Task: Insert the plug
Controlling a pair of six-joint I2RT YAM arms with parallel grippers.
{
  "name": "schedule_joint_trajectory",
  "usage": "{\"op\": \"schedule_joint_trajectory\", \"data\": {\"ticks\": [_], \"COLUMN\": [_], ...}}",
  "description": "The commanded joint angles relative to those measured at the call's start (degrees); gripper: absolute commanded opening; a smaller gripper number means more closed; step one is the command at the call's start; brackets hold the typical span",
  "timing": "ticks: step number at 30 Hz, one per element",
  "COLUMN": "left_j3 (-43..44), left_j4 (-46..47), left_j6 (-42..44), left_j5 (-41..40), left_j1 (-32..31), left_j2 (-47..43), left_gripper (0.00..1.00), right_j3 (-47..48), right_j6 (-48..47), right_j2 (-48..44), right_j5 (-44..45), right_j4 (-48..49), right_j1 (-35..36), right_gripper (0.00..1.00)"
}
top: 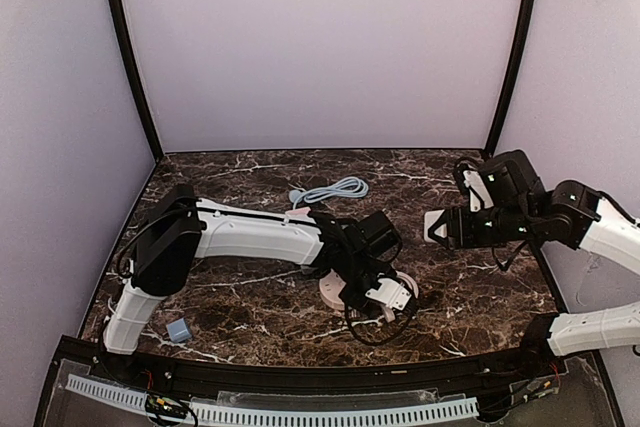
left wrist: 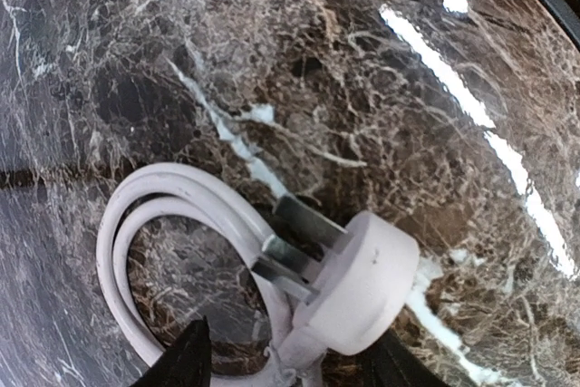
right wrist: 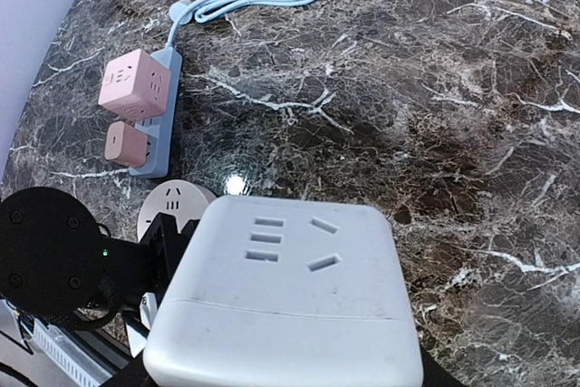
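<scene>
My left gripper [top: 383,290] is closing on a white round plug [left wrist: 362,283] with three metal prongs [left wrist: 299,242] pointing up and left. Its white cable [left wrist: 172,197] loops over the marble. The black fingers [left wrist: 186,360] show at the bottom edge on either side of the plug. My right gripper [top: 445,227] is shut on a white square socket block [right wrist: 285,296], held above the table with its slot face [right wrist: 290,242] towards the camera. In the top view the plug [top: 393,294] is low and left of the block [top: 436,226], with a gap between them.
A blue power strip [right wrist: 159,120] carries a pink cube adapter [right wrist: 134,86] and a smaller pink plug [right wrist: 122,142]. Its pale blue cable [top: 332,189] coils at the back. A round white socket [right wrist: 172,204] lies by the left arm. A small blue block [top: 179,329] sits front left.
</scene>
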Motion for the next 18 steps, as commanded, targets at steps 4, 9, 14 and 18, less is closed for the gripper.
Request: {"op": "schedule_joint_trajectory", "data": {"ticks": [4,9,14,18], "left_j3": [2.9,3.57,5.73,8.54], "left_j4": [-3.2,-5.03,-7.01,-8.38], "left_j6": [-1.86,-2.6,-7.17,-15.1], "left_j5": [-5.36,-4.87,-4.88,-5.52], "left_j1": [-0.06,-0.06,-0.22,-0.55], "left_j2": [2.1,2.19,2.25,2.37], "left_gripper": [0.47,0.25,0.12,0.11], "right_j3": [-0.45,-0.24,0.21,1.05], "right_j6": [0.09,0.02,-0.28,-0.52], "right_j2": [-1.61,-1.97,-1.62,-1.02], "right_j5": [-0.47,-0.19,0.41,1.57], "right_j4": [1.54,1.45,1.48,1.39], "right_j1": [-0.5,-0.51,-0.55,-0.5], "right_gripper": [0.02,0.02,0.02,0.02]}}
